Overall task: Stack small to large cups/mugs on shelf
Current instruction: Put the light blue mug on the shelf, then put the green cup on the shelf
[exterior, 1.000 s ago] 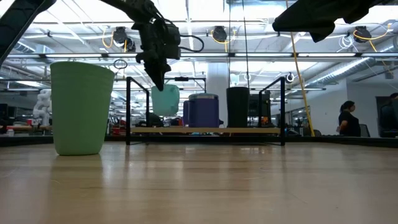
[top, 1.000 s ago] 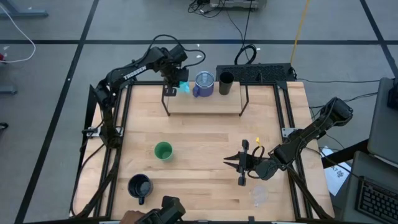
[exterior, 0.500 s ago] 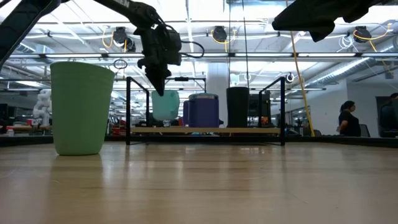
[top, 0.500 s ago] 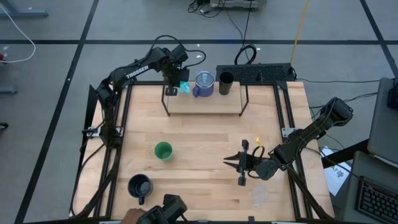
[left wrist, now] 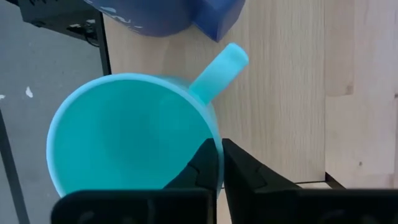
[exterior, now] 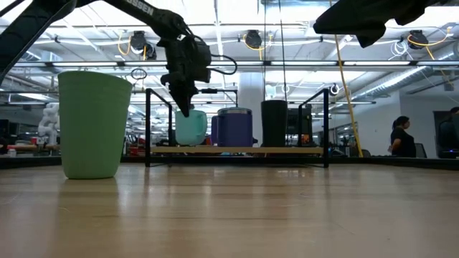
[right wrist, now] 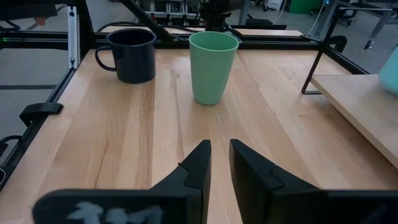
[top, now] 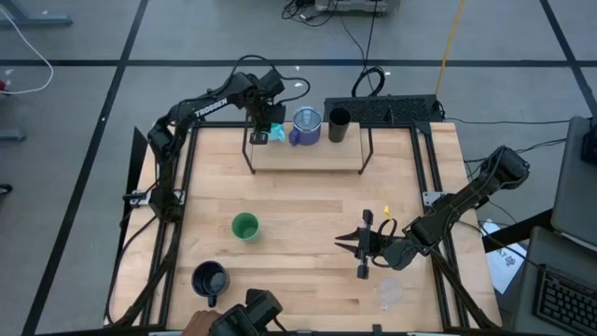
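My left gripper (top: 264, 126) is shut on the cyan handled mug (exterior: 191, 129) over the left end of the shelf (top: 308, 157). The mug's base is at or just above the board. The blue-purple mug (top: 305, 126) and the dark tumbler (top: 339, 123) stand upright on the shelf beside it. The green cup (top: 244, 227), the black handled mug (top: 210, 278) and the clear cup (top: 387, 294) stand on the table. My right gripper (top: 340, 243) hovers at the table's right, its fingers all but shut and empty. My left gripper holds the cyan mug by its rim wall (left wrist: 214, 134), a little way round from the handle (left wrist: 217, 68). One finger is inside the mug and one outside. The fingers come from above, pointing down. The mug hangs upright, mouth up; whether its base touches the shelf I cannot tell.
Black frame rails run along the table's edges (top: 187, 187). The shelf's right end (top: 350, 154) is bare board. A dark camera mount (top: 247, 313) sits at the near edge. A person (exterior: 401, 136) stands in the room beyond the table.
My left gripper has gone down toward the shelf with the cyan mug, staying shut on it. The mug has stayed upright and now sits much closer to the board.
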